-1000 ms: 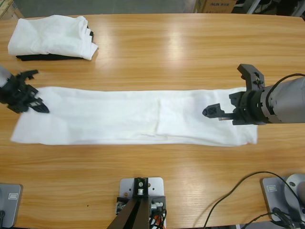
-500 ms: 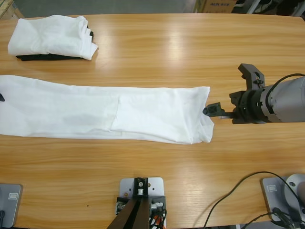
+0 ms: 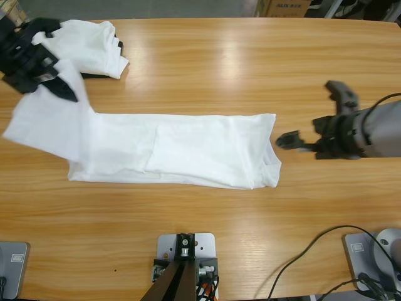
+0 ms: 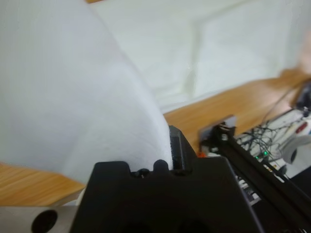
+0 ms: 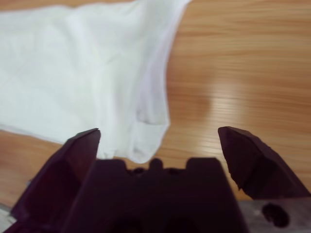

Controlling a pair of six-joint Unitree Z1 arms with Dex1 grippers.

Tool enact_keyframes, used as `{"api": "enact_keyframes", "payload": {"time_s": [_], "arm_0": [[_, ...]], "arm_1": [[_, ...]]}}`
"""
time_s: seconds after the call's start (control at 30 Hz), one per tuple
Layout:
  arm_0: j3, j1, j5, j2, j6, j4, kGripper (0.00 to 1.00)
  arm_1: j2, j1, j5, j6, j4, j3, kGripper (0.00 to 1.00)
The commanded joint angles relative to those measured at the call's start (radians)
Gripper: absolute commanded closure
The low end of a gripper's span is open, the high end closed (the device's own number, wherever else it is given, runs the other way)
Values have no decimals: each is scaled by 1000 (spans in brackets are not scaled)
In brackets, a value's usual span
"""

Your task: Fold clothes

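The clothes, a white T-shirt [image 3: 182, 147], lie folded into a long band across the middle of the table. Its left end is lifted off the wood and hangs as a flap from my left gripper [image 3: 62, 88], which is shut on it at the back left. In the left wrist view the white cloth [image 4: 73, 97] fills most of the picture above the left gripper [image 4: 165, 155]. My right gripper [image 3: 313, 116] stands open just right of the shirt's right end, with nothing between its jaws. The right wrist view shows that shirt end [image 5: 73, 73] ahead of the right gripper [image 5: 163, 145].
A folded white garment [image 3: 88, 47] lies on a black folded garment [image 3: 100, 74] at the back left corner, right beside the left gripper. A cardboard box [image 3: 285, 7] stands beyond the far edge. Cables [image 3: 313, 251] trail at the front right.
The shirt slid left across the table. The left gripper then raised its left end and carried it toward the back. The right gripper drew back slightly to the right, off the cloth.
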Motion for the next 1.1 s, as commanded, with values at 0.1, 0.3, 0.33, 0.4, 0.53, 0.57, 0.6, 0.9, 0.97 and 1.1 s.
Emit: {"api": "enact_keyframes", "payload": {"time_s": [0.1,0.3,0.33,0.4,0.53,0.57,0.6,0.9,0.97,1.1], "arm_0": [[-208,-213,-53,169,-96,45,1000],[-419,-292,-86,273,-131,112,1000],[-470,-303,-88,296,-133,137,1000],[-563,-320,-97,341,-145,172,1000],[-719,-348,-117,424,-163,234,1000],[-744,-356,-122,439,-169,242,1000],[-765,-365,-127,452,-173,249,1000],[-883,-407,-138,545,-201,267,1000],[-912,-411,-145,565,-206,267,1000],[-972,-429,-161,607,-213,284,1000]], "arm_1": [[-126,-279,-31,-81,104,4,0],[-97,-326,-33,-108,105,0,0],[-92,-326,-33,-109,105,-1,0],[-82,-326,-33,-111,105,-4,0],[-70,-326,-33,-116,103,-5,0],[-66,-326,-33,-117,103,-5,0],[-62,-327,-33,-118,103,-6,0],[-40,-329,-31,-125,102,-9,0],[-31,-329,-30,-125,101,-9,0],[-18,-329,-32,-125,100,-9,0]]}}
